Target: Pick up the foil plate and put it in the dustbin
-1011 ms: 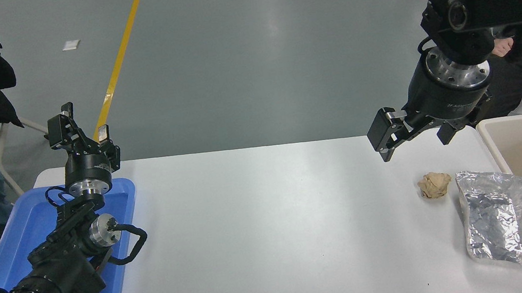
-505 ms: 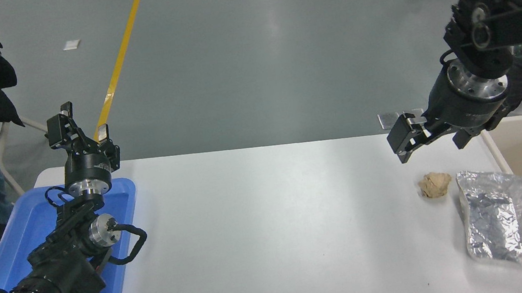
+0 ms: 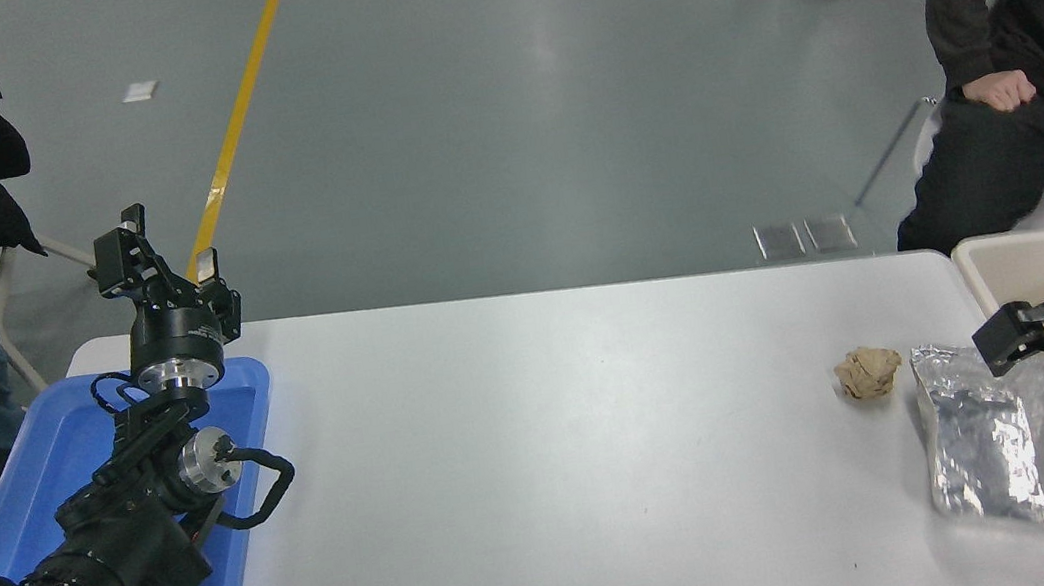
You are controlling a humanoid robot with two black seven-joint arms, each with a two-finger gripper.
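Right tool over the foil plate beside the dustbin — its jaws are spread

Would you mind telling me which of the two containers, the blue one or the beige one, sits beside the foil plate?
The beige dustbin at the table's right edge, right next to the foil plate; the blue tray lies at the far left.

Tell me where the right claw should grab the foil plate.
Probably the foil plate's far rim, the short edge nearest the right claw, coming down from above. It lies flat and shallow, but its soft crinkled body offers a pinch too. The dustbin crowds its right side.
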